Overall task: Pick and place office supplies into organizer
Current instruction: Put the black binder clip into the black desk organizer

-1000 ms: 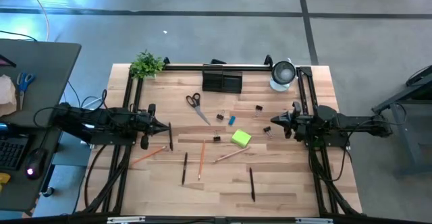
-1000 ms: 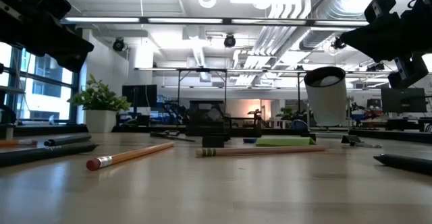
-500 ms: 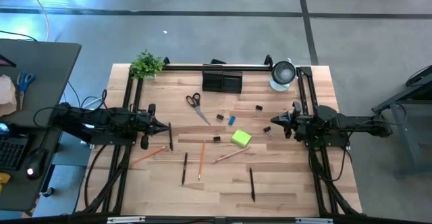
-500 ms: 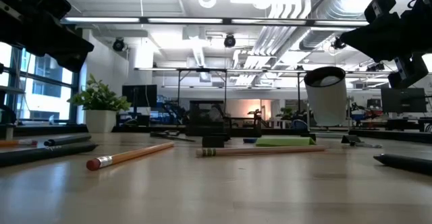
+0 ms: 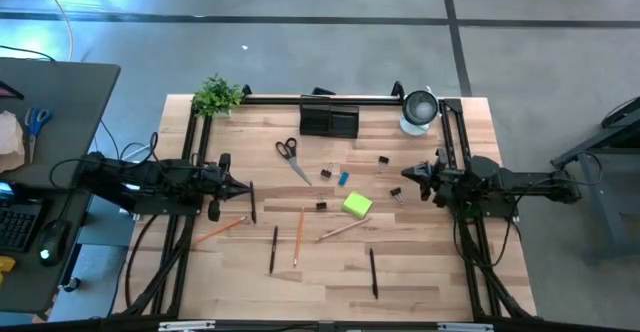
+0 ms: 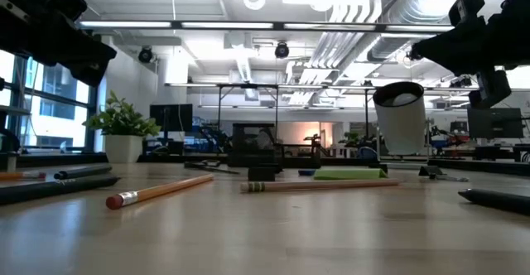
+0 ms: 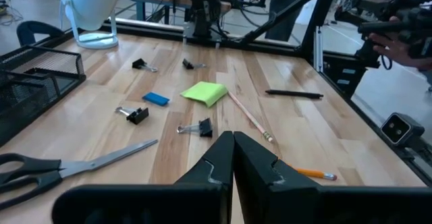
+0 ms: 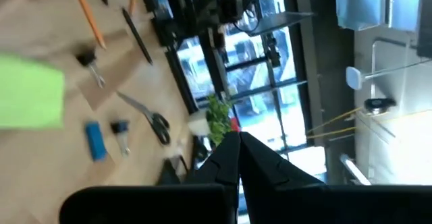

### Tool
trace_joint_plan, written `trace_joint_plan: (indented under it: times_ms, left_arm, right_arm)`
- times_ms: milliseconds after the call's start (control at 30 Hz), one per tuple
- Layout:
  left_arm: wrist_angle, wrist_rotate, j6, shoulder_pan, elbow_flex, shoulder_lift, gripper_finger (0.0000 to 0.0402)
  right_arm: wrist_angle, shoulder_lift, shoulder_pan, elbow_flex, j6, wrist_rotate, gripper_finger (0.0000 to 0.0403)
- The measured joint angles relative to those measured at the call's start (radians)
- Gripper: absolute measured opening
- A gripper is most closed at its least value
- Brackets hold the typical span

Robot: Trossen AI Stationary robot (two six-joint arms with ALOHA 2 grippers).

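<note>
The black organizer stands at the table's far edge. In front of it lie black-handled scissors, a blue eraser, a lime-green sticky-note pad and several black binder clips such as. Nearer lie orange pencils, a wooden pencil and black pens. My left gripper hovers shut over the table's left part, pointing right. My right gripper hovers shut at the right, near a binder clip, touching nothing.
A green potted plant stands at the far left corner and a white lamp at the far right. Black frame rails run along the far edge and both sides. A side desk with blue scissors stands left of the table. A person's hand shows beyond the table.
My right gripper has shifted a little toward the table's far edge and turned somewhat about its own axis. My left arm and the things on the table have kept still.
</note>
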State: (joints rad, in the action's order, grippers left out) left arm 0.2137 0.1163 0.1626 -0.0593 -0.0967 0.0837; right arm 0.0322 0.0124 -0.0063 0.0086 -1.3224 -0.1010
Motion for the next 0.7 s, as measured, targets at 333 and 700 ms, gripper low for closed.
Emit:
trace_joint_plan:
  times_ms: [333, 700]
  left_arm:
    - [-0.059, 0.0, 0.025, 0.0, 0.0, 0.0, 0.0001]
    - [-0.074, 0.015, 0.027, 0.0, 0.0, 0.0, 0.0001]
  right_arm:
    - [0.059, 0.0, 0.0, 0.001, 0.438, 0.116, 0.0]
    - [0.09, 0.0, 0.0, 0.002, 1.439, 0.199, 0.0]
